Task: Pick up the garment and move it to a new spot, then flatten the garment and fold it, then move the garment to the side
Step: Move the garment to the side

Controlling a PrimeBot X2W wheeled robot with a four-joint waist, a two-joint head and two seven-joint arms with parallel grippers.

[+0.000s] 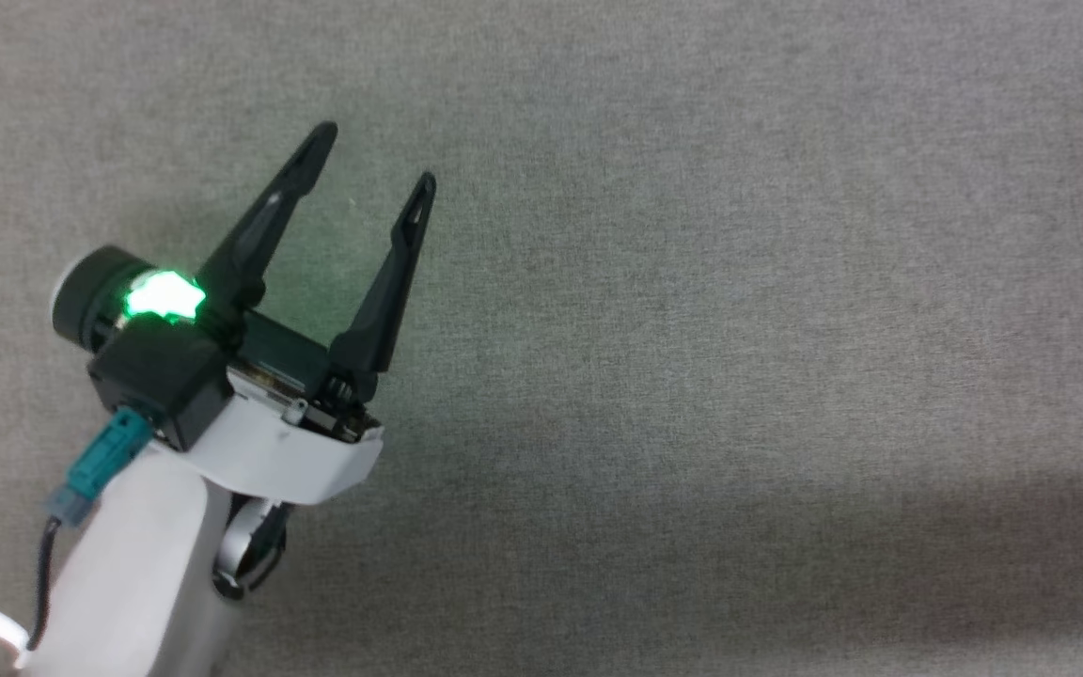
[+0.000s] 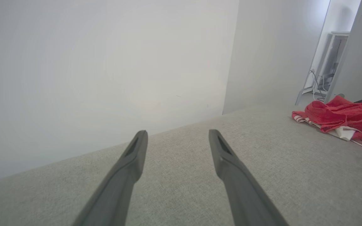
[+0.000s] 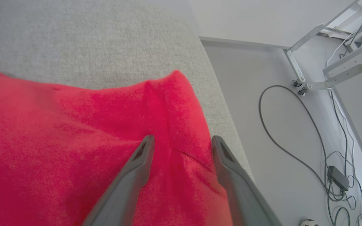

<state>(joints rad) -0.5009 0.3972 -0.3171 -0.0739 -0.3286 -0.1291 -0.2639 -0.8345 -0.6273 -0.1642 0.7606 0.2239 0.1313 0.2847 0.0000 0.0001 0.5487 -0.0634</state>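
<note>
Where the garment lies: one crumpled heap, 3 o'clock edge in head view.
Left gripper: two fingers spread wide, empty.
Right gripper: two fingers apart over red fabric, gripping nothing.
Right wrist view adds: one black cable looping at 3 o'clock.

Right claw spread over the red shirt.
Its two dark fingers stand well apart above fuzzy red cloth. Whether they touch it cannot be told. A thin fold line crosses the gap between them, and beyond the tips the cloth rises to a peak. Past that peak and off to the claw's left stretches a grey woven surface, its edge running down just beside the right finger. Farther right lies a pale floor with a looping black cable, a small black power brick and, toward the upper right, a white metal frame on small wheels.
</note>
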